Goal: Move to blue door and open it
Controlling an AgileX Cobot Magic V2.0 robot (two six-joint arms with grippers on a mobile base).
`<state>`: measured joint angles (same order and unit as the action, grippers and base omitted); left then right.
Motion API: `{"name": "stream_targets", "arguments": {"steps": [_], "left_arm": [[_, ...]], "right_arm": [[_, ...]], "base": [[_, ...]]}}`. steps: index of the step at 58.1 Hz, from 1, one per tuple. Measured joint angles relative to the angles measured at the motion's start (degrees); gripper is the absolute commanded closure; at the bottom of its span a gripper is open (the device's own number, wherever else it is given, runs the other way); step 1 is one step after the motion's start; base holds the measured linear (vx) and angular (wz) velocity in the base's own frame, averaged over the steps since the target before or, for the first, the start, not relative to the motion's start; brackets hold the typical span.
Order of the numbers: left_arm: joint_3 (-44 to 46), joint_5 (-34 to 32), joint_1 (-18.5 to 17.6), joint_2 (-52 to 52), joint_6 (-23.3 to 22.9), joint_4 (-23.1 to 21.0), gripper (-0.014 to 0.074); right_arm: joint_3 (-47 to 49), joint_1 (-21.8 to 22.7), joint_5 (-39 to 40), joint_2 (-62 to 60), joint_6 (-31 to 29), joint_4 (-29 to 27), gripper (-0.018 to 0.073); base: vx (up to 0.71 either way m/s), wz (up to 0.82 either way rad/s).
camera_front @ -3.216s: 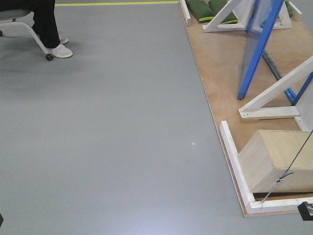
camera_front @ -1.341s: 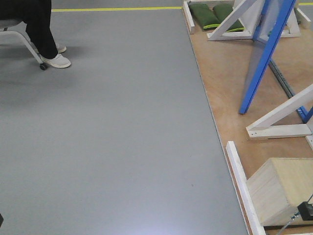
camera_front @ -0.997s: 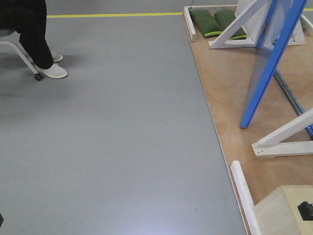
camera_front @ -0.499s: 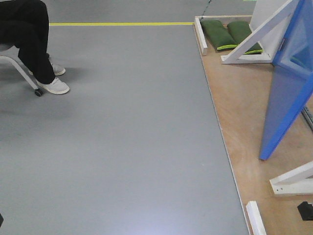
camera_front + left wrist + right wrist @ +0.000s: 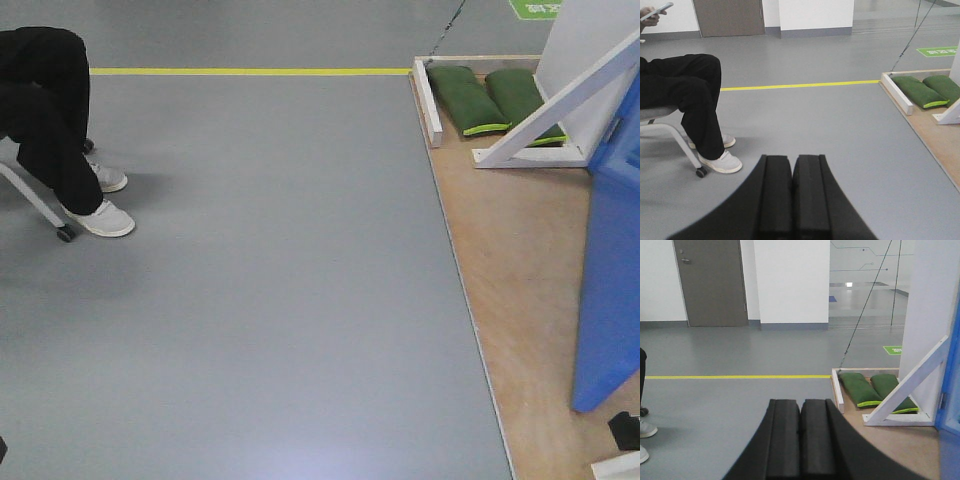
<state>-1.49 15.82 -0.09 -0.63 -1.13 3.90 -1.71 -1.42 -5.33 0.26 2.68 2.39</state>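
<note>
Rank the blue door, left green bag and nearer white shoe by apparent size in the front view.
1. Blue door, largest, though cropped and nearest the camera.
2. Left green bag.
3. White shoe, smallest.

the blue door (image 5: 610, 290) is a smooth panel with a slight gloss. the platform (image 5: 520, 250) under it looks like bare matt plywood, edged with white-painted wood strips (image 5: 427, 100). the green bags (image 5: 465, 98) look like cloth. the grey floor (image 5: 260, 300) is smooth with a faint sheen. the left claw (image 5: 792, 165) and right claw (image 5: 800, 410) are matt black.
</note>
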Motion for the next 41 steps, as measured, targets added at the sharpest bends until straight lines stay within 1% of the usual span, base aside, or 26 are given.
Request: {"name": "stream_targets", "arguments": {"steps": [41], "left_arm": [[0.00, 0.00, 0.00, 0.00, 0.00, 0.00, 0.0524]], "right_arm": [[0.00, 0.00, 0.00, 0.00, 0.00, 0.00, 0.0547]], "base": [[0.43, 0.00]]}}
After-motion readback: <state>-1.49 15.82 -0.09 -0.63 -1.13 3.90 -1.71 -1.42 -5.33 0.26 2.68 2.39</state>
